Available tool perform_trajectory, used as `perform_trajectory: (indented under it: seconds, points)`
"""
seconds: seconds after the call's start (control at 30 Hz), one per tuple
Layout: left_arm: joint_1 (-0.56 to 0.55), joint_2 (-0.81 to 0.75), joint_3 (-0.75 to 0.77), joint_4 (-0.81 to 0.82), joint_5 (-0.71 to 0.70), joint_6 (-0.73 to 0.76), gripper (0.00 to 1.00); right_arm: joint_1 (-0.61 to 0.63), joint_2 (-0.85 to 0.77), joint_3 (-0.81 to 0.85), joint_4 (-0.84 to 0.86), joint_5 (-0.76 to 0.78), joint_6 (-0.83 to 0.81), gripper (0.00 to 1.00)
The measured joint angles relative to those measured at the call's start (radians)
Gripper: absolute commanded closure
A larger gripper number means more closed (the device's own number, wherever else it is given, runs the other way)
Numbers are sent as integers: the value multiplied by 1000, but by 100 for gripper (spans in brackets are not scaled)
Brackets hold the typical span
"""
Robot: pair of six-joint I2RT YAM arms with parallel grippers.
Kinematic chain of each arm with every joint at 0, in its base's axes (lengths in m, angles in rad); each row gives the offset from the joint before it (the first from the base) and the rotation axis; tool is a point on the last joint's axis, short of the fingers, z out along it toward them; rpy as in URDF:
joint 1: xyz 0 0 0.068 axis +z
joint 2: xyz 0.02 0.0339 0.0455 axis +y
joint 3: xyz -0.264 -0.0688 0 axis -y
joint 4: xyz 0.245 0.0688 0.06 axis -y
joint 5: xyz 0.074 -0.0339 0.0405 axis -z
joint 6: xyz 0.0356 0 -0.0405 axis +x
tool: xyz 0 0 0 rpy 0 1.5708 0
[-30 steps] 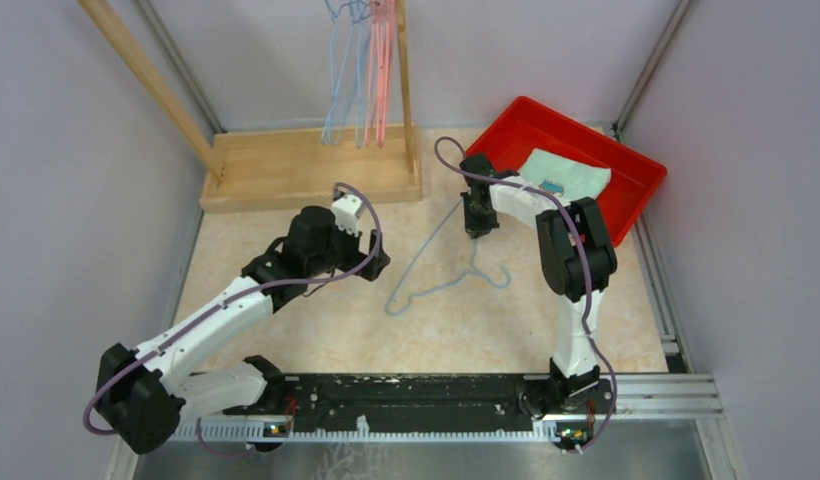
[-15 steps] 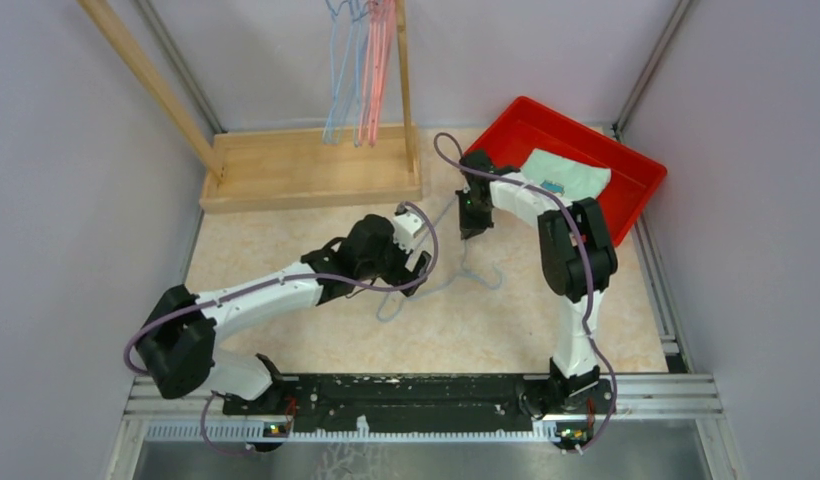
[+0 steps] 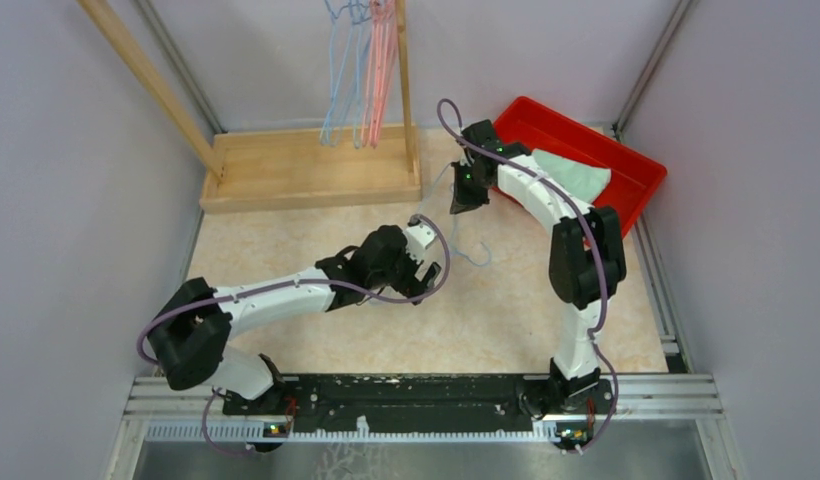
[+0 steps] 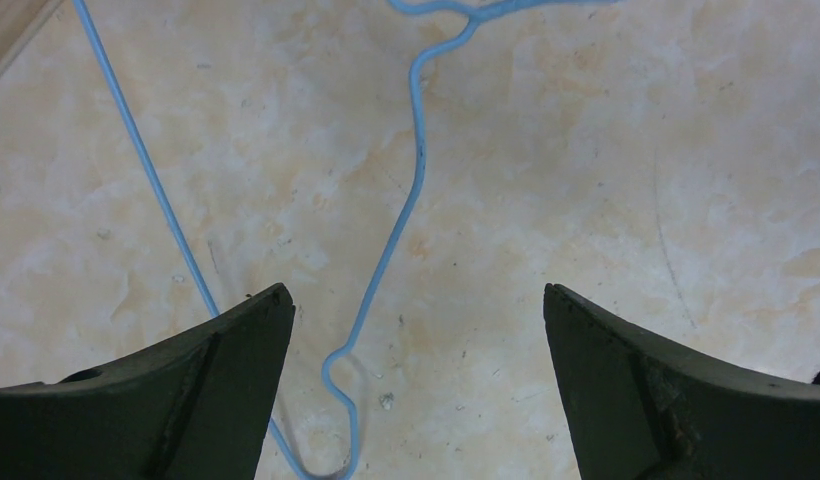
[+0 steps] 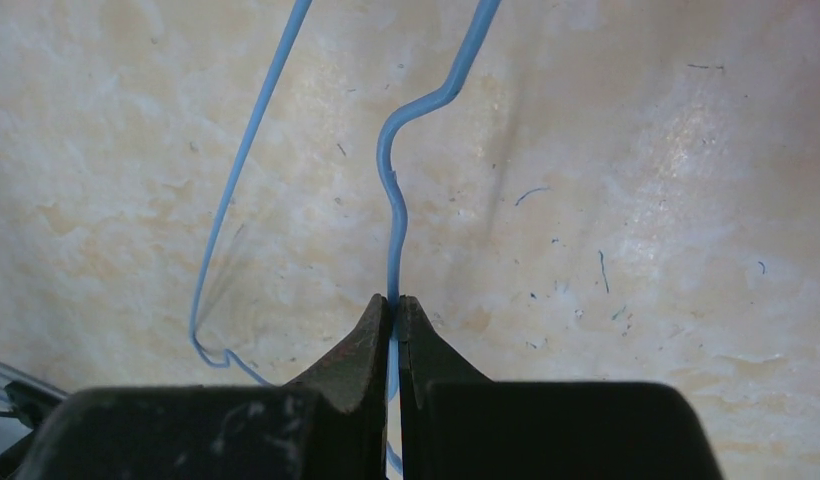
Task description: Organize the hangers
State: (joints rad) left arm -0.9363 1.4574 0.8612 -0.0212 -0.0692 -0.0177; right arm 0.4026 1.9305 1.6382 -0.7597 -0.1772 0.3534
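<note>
A: Whereabouts of the loose hanger?

B: Out over the table, between the wooden rack and the red bin. A light blue hanger, pinched by the right gripper, jaws pressed together on a straight run of wire just below a kink.

A: And the left gripper?

B: Spread wide, gripping nothing. Poised over the same hanger, with two strands and a small notched bend showing between the fingers in its wrist view.

A: Anything blocking the sight from above?

B: Yes, the left wrist, covering the hanger's lower part. Only a short curl of blue visible beside it. Cannot tell whether resting on the table there.

A: Other hangers?

B: Up on the rack, bunched beside its right post. Blue hangers on the left of the bunch, pink-red hangers on the right, all well apart from both grippers.

A: And round about?

B: A pale green cloth lying in the bin, partly hidden behind the right arm. A purple cable looping off that arm, close to the rack's far right corner.
</note>
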Motion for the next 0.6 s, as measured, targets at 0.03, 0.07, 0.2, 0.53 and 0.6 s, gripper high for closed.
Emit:
perform_trajectory:
  seconds: [0.03,0.07,0.2,0.53,0.6]
  points:
    - [0,0,-14,5,-9,0,0,0,0,7,-12,-7,0,100]
    - [0,0,-33,13,-22,0,0,-1,0,14,-23,-13,0,100]
    - [-7,11,-100,44,-102,-8,0,-2,0,52,-75,-37,-2,100]
    - [-13,133,-124,136,-248,-14,2,-2,-21,98,-168,-75,-4,100]
    - [-13,150,-123,140,-267,-19,6,-2,-31,111,-184,-89,-4,100]
